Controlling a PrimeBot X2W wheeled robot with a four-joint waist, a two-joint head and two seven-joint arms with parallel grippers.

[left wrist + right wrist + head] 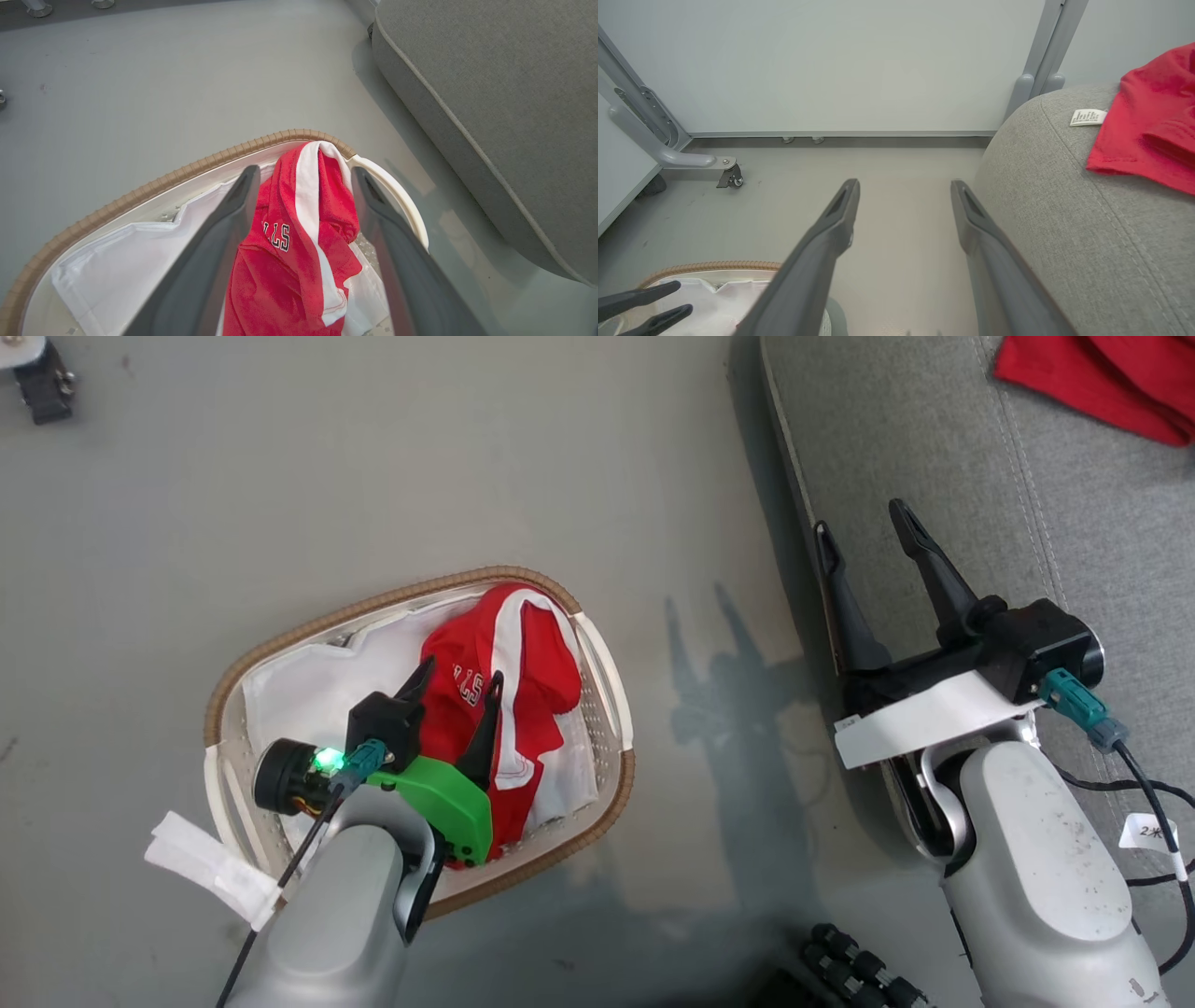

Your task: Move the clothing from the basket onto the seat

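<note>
A red garment with white stripes (523, 663) lies bunched in the right half of the oval white basket (280, 644) on the floor. My left gripper (461, 672) hangs open over it. In the left wrist view the clothing (289, 261) sits between the two fingers of the left gripper (304, 171), and I cannot tell whether they touch it. Another red garment (1102, 378) lies on the grey seat (934, 448) at the far right. My right gripper (860, 518) is open and empty at the seat's left edge, and the right wrist view shows this gripper (904, 184) over bare floor.
A white liner sheet (126, 270) covers the basket's left half. Grey floor separates the basket rim (140, 191) from the seat (504, 102). A wall and a wheeled metal frame leg (728, 175) stand beyond. Cables (1148, 803) trail by my right forearm.
</note>
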